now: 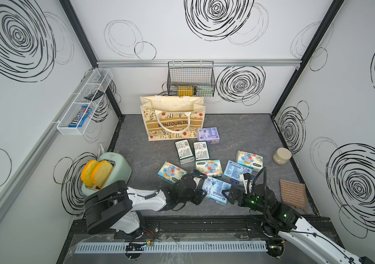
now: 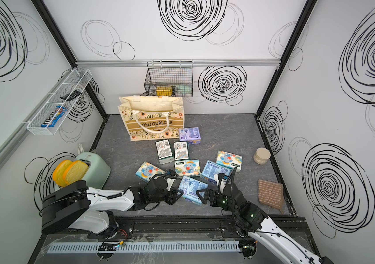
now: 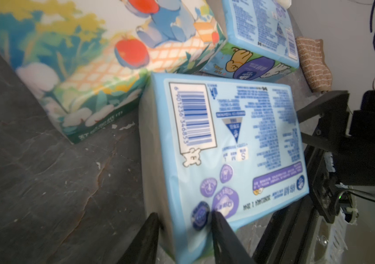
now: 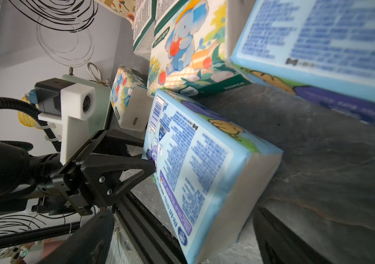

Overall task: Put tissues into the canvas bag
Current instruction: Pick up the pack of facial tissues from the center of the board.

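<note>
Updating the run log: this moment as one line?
left gripper: shut on light blue pack | right gripper: open by pack | canvas bag: upright

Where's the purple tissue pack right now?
In both top views the purple tissue pack lies on the table, beside the right front corner of the canvas bag and just behind the two dark green packs.

The tissue packs (image 3: pixel 239 141) wore glossy plastic wrap — smooth, slightly creased; the bag (image 1: pixel 175 124) was matt woven cloth, the table (image 1: pixel 239 137) dull, stone-like.
</note>
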Robot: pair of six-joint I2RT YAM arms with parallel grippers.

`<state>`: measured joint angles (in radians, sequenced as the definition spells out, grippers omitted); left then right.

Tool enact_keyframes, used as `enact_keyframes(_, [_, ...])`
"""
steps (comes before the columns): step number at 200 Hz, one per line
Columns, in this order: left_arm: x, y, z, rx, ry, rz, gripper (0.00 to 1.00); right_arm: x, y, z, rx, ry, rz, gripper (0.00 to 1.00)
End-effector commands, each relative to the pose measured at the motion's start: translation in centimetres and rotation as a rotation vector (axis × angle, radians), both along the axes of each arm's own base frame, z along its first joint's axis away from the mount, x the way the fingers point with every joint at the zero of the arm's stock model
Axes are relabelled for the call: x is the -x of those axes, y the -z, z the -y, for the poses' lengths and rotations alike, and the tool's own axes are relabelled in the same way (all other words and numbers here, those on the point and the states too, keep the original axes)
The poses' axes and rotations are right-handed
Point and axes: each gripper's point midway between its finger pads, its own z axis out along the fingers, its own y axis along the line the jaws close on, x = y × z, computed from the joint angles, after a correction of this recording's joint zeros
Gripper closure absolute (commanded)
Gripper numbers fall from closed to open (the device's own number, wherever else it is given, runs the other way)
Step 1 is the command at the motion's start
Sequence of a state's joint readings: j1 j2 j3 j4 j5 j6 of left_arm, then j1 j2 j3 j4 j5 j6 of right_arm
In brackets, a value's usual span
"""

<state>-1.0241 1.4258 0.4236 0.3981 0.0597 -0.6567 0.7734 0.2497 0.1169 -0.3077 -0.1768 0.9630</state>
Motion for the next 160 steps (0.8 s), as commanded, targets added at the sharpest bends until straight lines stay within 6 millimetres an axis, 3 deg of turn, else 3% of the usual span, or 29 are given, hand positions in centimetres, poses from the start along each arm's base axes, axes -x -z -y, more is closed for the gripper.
enact_keyframes(1, [0.5,3.1,-2.3,-0.073,-0.039,-0.068,0.58,0.0,1.6,1.4,0.056,0.064,-0.058,0.01])
enact_keyframes(74, [0.9,3.8,-3.1,-0.073,-0.045,-0.085,0.58,0.4,4.2,0.0,-0.049,0.005,-0.086,0.02])
enact_keyframes(123, [1.0,4.3,-3.6,-0.08,-0.054,-0.095,0.58,0.2,7.8,3.4,0.083,0.144,-0.19,0.03])
enact_keyframes(160, [0.9,4.3,-3.6,-0.08,-0.055,-0.094,0.58,0.5,8.3,3.4,0.09,0.14,-0.221,0.03])
